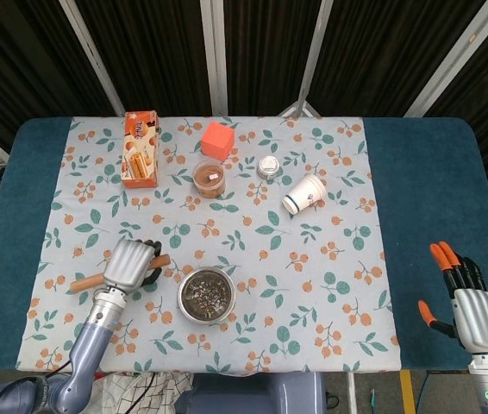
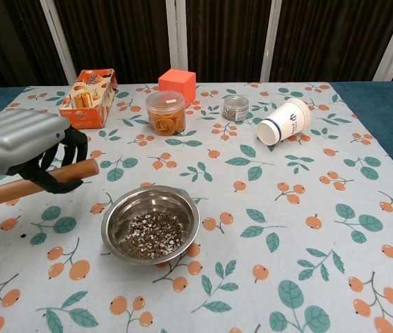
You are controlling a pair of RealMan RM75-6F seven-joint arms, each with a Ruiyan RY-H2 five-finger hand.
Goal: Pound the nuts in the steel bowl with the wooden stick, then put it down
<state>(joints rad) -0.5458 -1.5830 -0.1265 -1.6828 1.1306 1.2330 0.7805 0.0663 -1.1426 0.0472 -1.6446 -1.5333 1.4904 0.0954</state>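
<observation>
- The smooth, round reddish-brown wooden stick looked like a plain dowel, one end blunt, and it sat tilted with that end higher, lifted clear of the cloth in my chest view.
- My left hand had its fingers wrapped around the stick near the raised end, so I was holding it. The longer part stuck out past the hand toward the table's left edge.
- The stick's blunt end was just left of the round steel bowl, not over it and not touching it.
- That bowl sat on the floral tablecloth near the front edge, with a layer of crushed dark and pale nut bits in the bottom.
- My right hand was way off above the blue table edge at the right, fingers straight and spread, holding nothing.
- Further back: an orange snack box with an open window showing biscuits, a clear plastic jar with brown stuff inside, an orange cube, a small clear jar, and a white paper cup lying on its side, mouth toward the back-right.
</observation>
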